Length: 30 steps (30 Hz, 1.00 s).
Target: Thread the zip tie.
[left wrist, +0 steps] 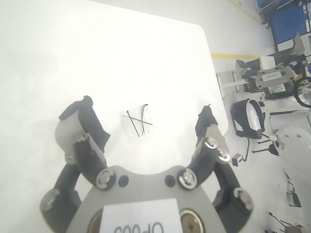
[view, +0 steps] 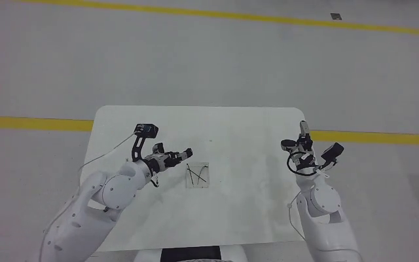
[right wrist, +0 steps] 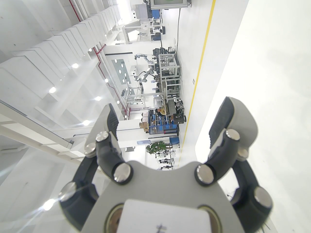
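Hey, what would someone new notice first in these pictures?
Black zip ties lie crossed on a small square patch near the middle of the white table. The open left gripper sits just beside them, and the open right gripper is at the table's right edge.

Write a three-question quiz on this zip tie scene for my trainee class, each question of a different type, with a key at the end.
1. Fill in: the left tool and the right tool both have jaws standing ____.
2. True or false: the zip ties lie loose near the middle of the table, held by neither tool.
3. Which tool is nearer the zip ties? A) left tool B) right tool C) both equally near

Key: 1 open; 2 true; 3 A
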Motion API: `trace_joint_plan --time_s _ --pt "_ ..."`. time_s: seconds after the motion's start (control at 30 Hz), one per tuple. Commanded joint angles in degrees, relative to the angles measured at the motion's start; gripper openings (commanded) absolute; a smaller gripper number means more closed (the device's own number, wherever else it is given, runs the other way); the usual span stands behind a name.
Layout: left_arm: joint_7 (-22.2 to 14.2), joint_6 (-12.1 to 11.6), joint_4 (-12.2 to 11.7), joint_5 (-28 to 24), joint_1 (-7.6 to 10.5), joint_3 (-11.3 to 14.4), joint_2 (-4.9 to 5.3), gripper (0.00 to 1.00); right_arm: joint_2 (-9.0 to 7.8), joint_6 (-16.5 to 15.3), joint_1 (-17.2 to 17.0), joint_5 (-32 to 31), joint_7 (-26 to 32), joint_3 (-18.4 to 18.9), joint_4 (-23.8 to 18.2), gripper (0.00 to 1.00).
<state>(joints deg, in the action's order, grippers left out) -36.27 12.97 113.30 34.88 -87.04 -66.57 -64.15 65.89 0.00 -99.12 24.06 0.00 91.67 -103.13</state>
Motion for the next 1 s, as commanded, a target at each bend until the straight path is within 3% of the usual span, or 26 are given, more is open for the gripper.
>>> trace_joint_plan --time_s 0.0,0.13,0.3,0.37,0.8,0.97 --pt "-0.35 -0.83 0.14 0.99 0.71 0.85 -0.02 1.0 0.0 0.0 0.0 0.0 0.0 0.0 0.0 1.0" --pt "-4.95 0.02 0.13 5.1 4.22 4.66 -0.24 1.0 0.0 0.0 0.0 0.0 0.0 0.0 0.0 1.0" --pt "-13.0 5.22 -1.31 11.33 10.1 11.39 -1.07 1.0 0.0 0.0 0.0 0.0 0.0 0.0 0.0 1.0" --pt "-13.8 6.49 -2.84 12.45 11.53 13.46 -1.47 1.0 0.0 0.0 0.0 0.0 0.0 0.0 0.0 1.0" --pt "-13.42 5.93 -2.74 13.46 11.79 13.82 -1.47 1.0 0.0 0.0 0.0 0.0 0.0 0.0 0.0 1.0" --pt "-19.09 6.35 -3.1 18.74 15.94 18.83 -2.19 1.0 0.0 0.0 0.0 0.0 0.0 0.0 0.0 1.0"
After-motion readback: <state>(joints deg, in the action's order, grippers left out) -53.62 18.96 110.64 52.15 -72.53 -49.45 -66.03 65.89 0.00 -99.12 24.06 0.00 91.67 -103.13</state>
